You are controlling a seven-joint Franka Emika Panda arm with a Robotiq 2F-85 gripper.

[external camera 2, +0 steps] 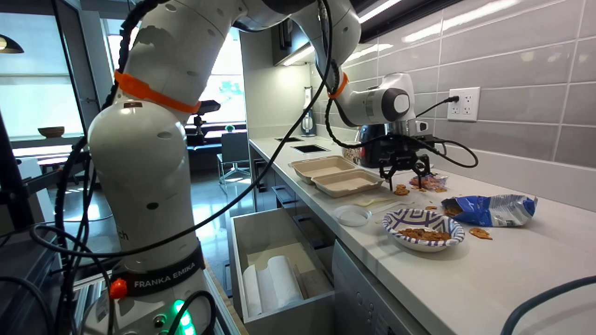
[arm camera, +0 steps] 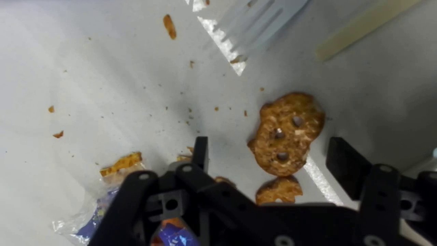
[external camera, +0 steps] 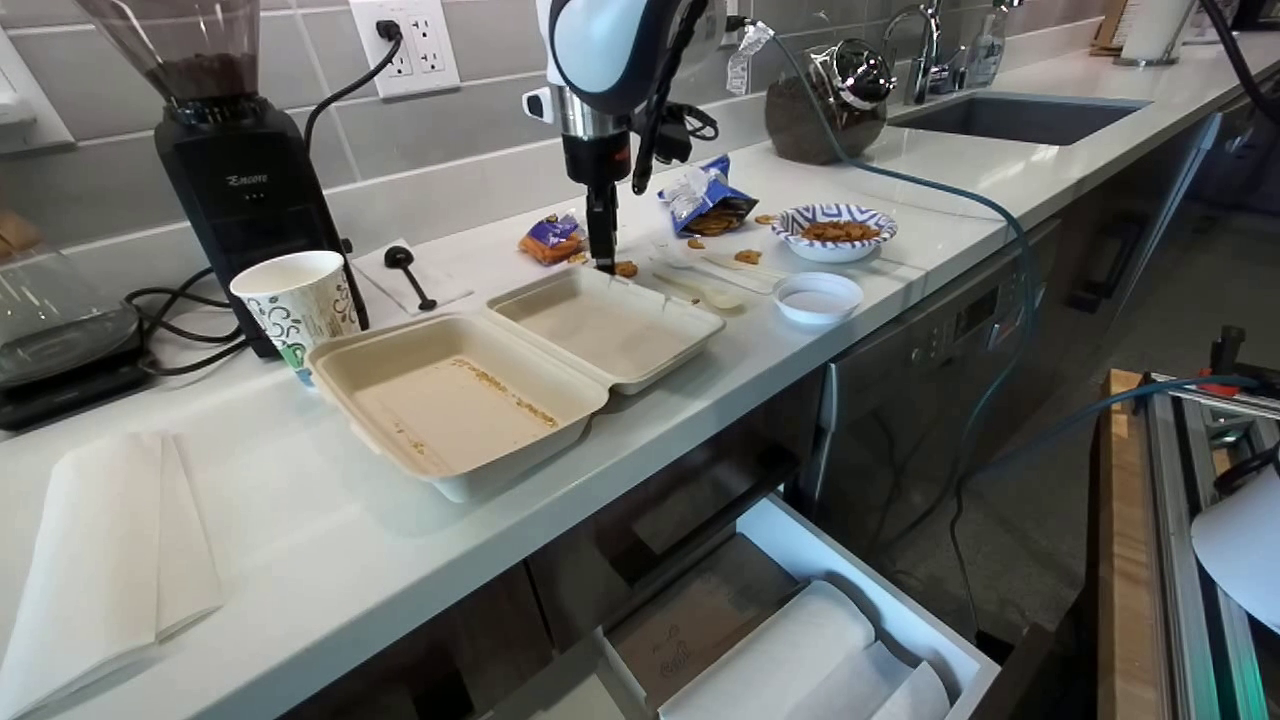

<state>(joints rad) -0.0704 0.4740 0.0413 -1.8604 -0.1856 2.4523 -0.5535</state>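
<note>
The gripper (arm camera: 269,147) hangs with its fingers (arm camera: 201,153) spread, nothing clasped, and there's the pretzel crisp (arm camera: 286,135) on the counter (arm camera: 112,68), between them in the wrist view, closer to one finger! A careful pinch would want centring, then gentle pressure: it looks brittle.

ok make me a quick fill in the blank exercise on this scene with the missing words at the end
In the wrist view, the largest snack piece between the fingers has ____ holes. The takeout container has its lid ____, not shut. The snack bag nearest the patterned bowl is silver and ____. In an exterior view, the coffee grinder bears the word ____.

Missing words: three; open; blue; Encore.
</note>
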